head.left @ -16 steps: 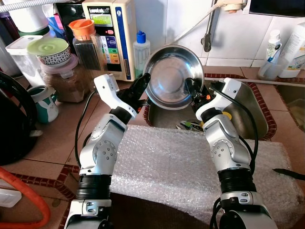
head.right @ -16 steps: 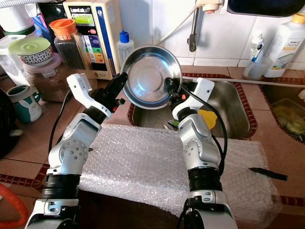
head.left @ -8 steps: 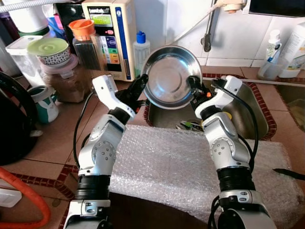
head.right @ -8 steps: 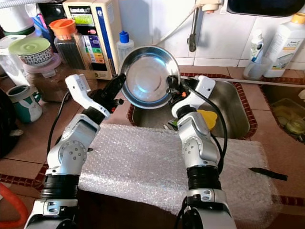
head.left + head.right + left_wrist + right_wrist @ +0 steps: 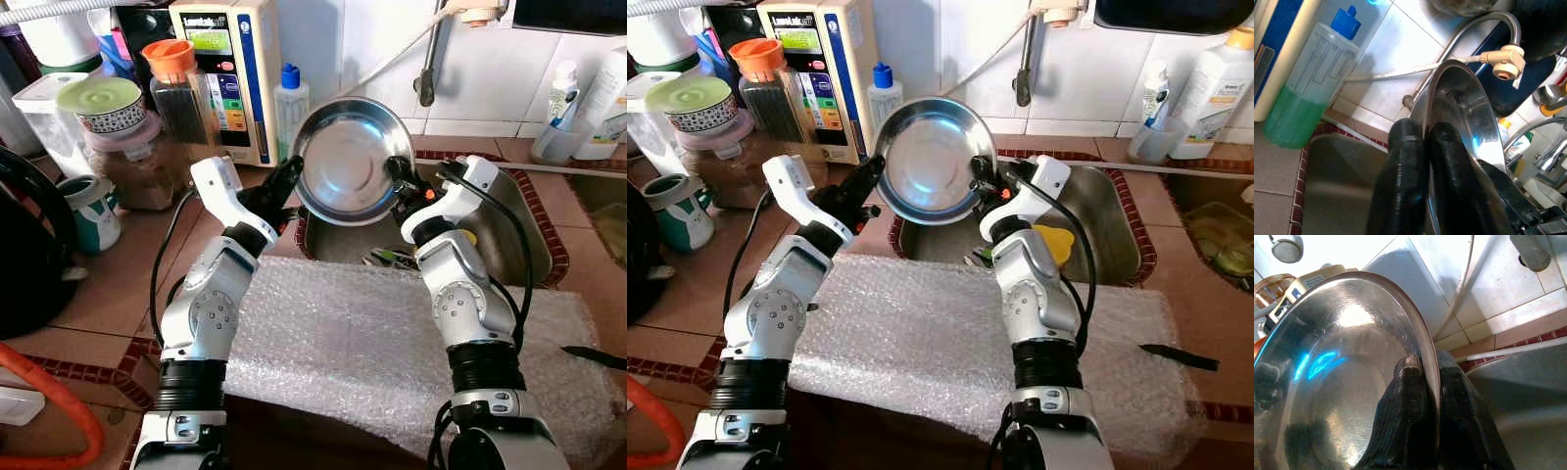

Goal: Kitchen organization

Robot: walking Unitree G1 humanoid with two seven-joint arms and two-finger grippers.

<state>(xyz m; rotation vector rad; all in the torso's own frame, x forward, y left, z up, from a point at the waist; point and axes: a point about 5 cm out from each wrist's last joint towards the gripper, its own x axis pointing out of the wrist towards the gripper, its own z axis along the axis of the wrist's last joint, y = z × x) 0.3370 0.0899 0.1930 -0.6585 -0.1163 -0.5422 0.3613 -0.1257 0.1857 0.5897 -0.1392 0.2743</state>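
Both hands hold a stainless steel bowl [image 5: 348, 160] on edge above the near left corner of the sink [image 5: 509, 220], its hollow side facing the robot. The left hand [image 5: 290, 173] is clamped on the bowl's left rim; in the left wrist view its fingers [image 5: 1405, 171] pinch the thin steel wall from both sides. The right hand [image 5: 400, 181] is clamped on the right rim, with one finger inside the bowl and one outside, as the right wrist view confirms. The bowl clears the basin and hangs just beyond the sheet of bubble wrap [image 5: 392, 338] spread over the surface in front of the sink. The step in hand appears to be a pass of the bowl from the left hand to the right. The next move probably calls for the left hand to let go of the rim and the right hand alone to keep the bowl.
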